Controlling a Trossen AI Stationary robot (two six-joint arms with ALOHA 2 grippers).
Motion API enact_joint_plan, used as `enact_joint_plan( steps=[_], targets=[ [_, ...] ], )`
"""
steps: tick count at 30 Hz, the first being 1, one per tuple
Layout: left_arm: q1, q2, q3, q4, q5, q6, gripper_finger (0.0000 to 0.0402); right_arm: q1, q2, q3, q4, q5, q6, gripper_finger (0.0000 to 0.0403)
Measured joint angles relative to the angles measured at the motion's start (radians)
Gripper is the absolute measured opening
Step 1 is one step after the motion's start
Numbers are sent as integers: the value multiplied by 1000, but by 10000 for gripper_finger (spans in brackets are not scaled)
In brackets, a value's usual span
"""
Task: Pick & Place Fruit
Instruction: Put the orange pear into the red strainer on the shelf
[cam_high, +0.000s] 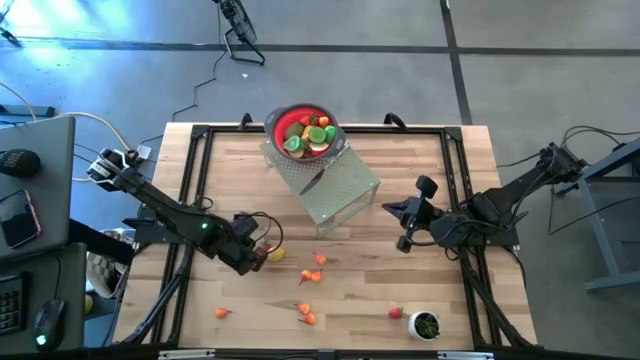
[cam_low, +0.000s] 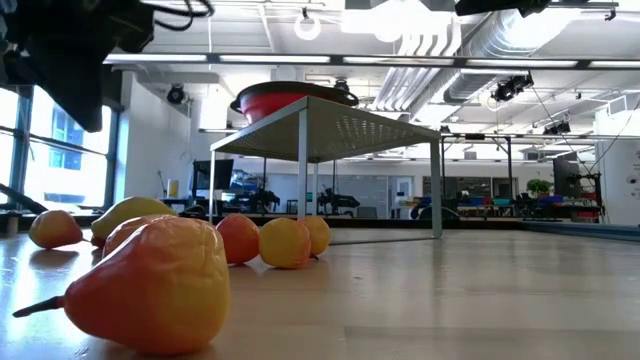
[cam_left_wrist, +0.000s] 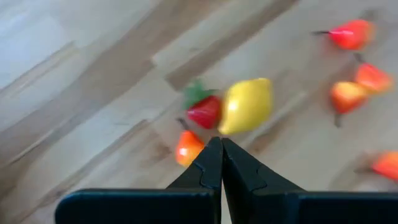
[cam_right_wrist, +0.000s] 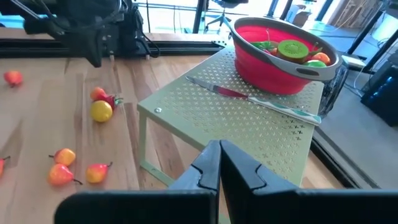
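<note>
The left gripper (cam_high: 262, 256) is hanging low over the table (cam_high: 400, 290) left of centre in the high view, fingers pressed together and gripping nothing. In its wrist view the closed tips are pointing at a yellow lemon (cam_left_wrist: 247, 106) that is touching a red strawberry (cam_left_wrist: 204, 111), with an orange piece (cam_left_wrist: 188, 147) just beside them. The right gripper (cam_high: 405, 212) is waiting right of centre, fingers also together and empty, aimed toward the rack (cam_high: 345, 190).

The red bowl (cam_high: 303, 131) is sitting on the rack's far end, near the table's upper edge in the high view, and is holding green, red and orange fruit (cam_high: 308, 136). A knife (cam_right_wrist: 261, 101) is lying on the rack's perforated top just in front of the bowl.

Loose fruit is lying scattered across the lower middle of the high view: three pieces (cam_high: 318, 262) below the rack, a pair (cam_high: 307, 316) close to the bottom edge, one piece (cam_high: 223, 313) toward the lower left, and a red one (cam_high: 396, 313) just beside a white cup (cam_high: 425, 325) at the lower right. Open wood is showing between the two grippers, and also along the table's right side past the rack
</note>
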Motion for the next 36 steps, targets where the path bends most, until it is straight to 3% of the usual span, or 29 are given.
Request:
enact_joint_plan(
  steps=[14, 17, 21, 31, 36],
  targets=[
    [1, 0, 4, 40, -9, 76, 0, 0, 0, 0, 0, -1, -35, 2],
    [1, 0, 4, 37, 33, 74, 9, 0, 0, 0, 0, -2, -35, 2],
    [1, 0, 4, 4, 86, 72, 53, 0, 0, 0, 0, -6, -35, 2],
    [1, 0, 3, -21, 88, -12, 227, 0, 0, 0, 0, -7, -35, 2],
    [0, 0, 3, -11, 86, -9, 279, 0, 0, 0, 0, -9, -35, 2]
  ],
)
